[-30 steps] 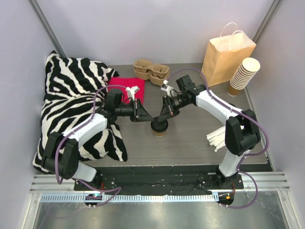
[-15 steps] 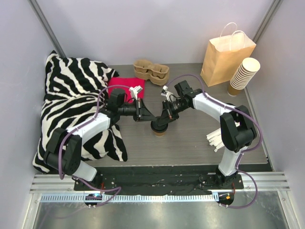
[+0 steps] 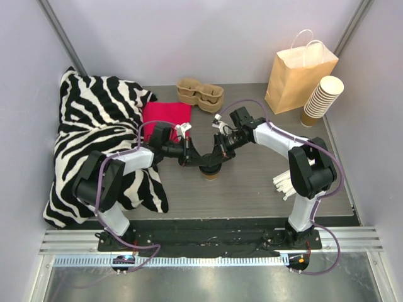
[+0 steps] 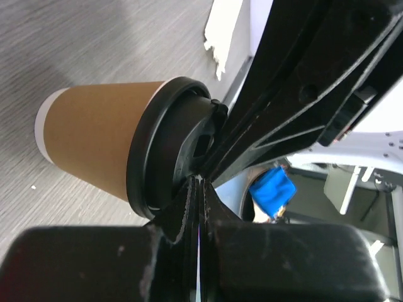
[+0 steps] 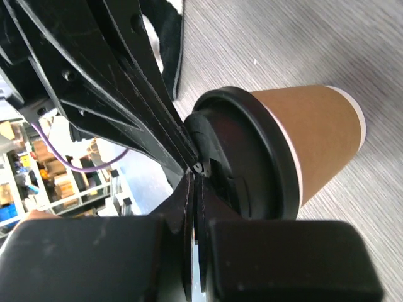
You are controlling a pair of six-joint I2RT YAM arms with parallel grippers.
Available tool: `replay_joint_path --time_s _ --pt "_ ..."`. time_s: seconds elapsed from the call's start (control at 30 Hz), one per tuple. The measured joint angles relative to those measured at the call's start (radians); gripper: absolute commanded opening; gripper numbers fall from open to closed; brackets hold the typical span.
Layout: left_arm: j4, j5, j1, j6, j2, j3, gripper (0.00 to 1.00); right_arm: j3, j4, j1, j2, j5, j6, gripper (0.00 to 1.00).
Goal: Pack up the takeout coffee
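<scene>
My left gripper (image 4: 198, 184) and right gripper (image 5: 196, 175), both closed and empty, touch the coffee cup (image 3: 211, 171) lid (image 5: 242, 157) mid-frame, probably to seat it.

Left fingers (image 3: 195, 157) nearer the takeout coffee (image 3: 211, 173), apparently at its lid now.

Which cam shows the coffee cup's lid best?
Right wrist: the lid fills mid-frame, rim and top both clear. Left wrist shows it side-on and partly blocked. Top external shows it small and mostly covered.
</scene>
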Motion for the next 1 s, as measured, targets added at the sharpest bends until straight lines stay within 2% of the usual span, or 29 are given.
replay_joint_path --time_s 0.27,0.5,0.67,1.0 --pt "-0.023 0.027 0.028 0.015 -0.008 0.002 0.00 0.000 0.009 0.001 0.009 -0.011 0.002 0.01" --pt "-0.068 -0.012 0.032 0.037 -0.109 0.003 0.00 0.005 0.008 0.000 0.010 -0.037 -0.004 0.01" --pt "-0.050 -0.012 0.025 0.026 -0.165 0.003 0.00 0.021 0.010 0.013 0.010 -0.049 0.000 0.01" --pt "0.021 -0.012 -0.027 -0.029 -0.142 0.003 0.00 0.051 0.013 -0.006 -0.066 -0.018 0.013 0.01"
